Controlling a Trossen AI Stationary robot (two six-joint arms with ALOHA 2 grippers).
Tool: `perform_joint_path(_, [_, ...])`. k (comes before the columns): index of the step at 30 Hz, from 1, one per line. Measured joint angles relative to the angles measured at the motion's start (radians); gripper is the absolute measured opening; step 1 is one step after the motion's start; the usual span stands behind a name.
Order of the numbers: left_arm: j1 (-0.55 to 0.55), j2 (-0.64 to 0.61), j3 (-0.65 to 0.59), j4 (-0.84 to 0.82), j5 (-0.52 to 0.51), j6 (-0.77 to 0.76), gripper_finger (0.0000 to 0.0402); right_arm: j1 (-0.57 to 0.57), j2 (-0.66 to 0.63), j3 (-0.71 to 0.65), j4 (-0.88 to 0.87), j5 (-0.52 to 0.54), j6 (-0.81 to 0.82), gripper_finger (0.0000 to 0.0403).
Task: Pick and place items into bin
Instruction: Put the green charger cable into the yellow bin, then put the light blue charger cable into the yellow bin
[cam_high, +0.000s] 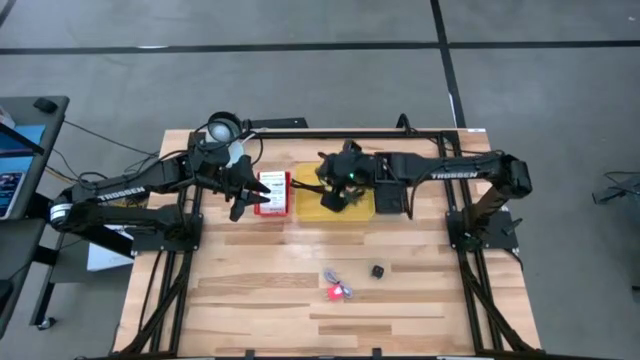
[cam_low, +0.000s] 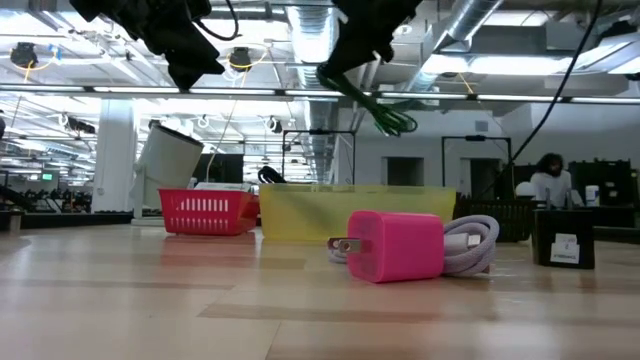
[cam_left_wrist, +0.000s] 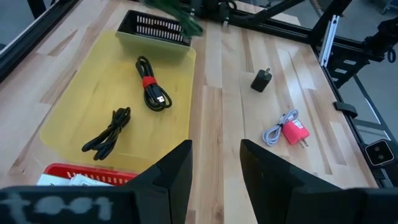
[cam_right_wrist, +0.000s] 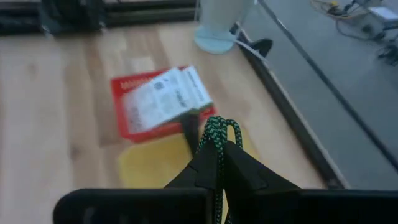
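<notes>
Green braided cable (cam_right_wrist: 219, 132) is pinched between the closed fingers of the right tool (cam_right_wrist: 219, 163), its looped end sticking out past the fingertips. In the overhead view the right tool (cam_high: 338, 190) hangs above the yellow bin (cam_high: 307, 205), a shallow translucent tray near the middle of the wooden tabletop (cam_high: 250, 300). From table height the green cable (cam_low: 385, 115) dangles in the air above the bin (cam_low: 300, 215), clear of its rim.

Inside the bin, the left wrist view shows a black cable bound with a red tie (cam_left_wrist: 153, 85), a second coiled black cable (cam_left_wrist: 109, 131) lying apart from it, and a dark slotted basket (cam_left_wrist: 153, 31) at the far end of the bin (cam_left_wrist: 62, 118).

A small red basket (cam_high: 272, 193) sits just beside the bin on its left, with a printed white card (cam_right_wrist: 165, 96) on top. The left tool (cam_high: 240, 190) hovers next to this red basket, its fingers (cam_left_wrist: 171, 171) spread apart and gripping nothing.

On the open tabletop nearer the front edge, well apart from the bin, lie a pink wall charger (cam_low: 395, 245) with a pale coiled cord (cam_low: 470, 245) touching it, and a small black cube-shaped adapter (cam_high: 377, 271) a little to one side. A white cylindrical object (cam_high: 224, 130) stands at the back edge behind the left arm.
</notes>
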Motion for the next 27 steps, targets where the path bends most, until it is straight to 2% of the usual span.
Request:
perform_joint_path(6, [0.0,0.0,0.0,0.0,0.0,0.0,0.0124,-0.057,0.036,-0.004,-0.04,-0.011,-0.093,0.0023])
perform_joint_path(18, [0.0,0.0,0.0,-0.007,0.0,0.001,0.0124,-0.067,0.135,-0.001,-0.127,-0.031,-0.069,0.0112])
perform_joint_path(22, [0.0,0.0,0.0,-0.008,-0.001,0.001,0.0124,-0.054,0.129,-0.001,-0.177,-0.026,-0.039,0.0119])
perform_joint_path(27, [0.0,0.0,0.0,-0.008,-0.005,0.001,0.0124,-0.025,0.061,0.0,-0.343,0.017,0.007,0.0114])
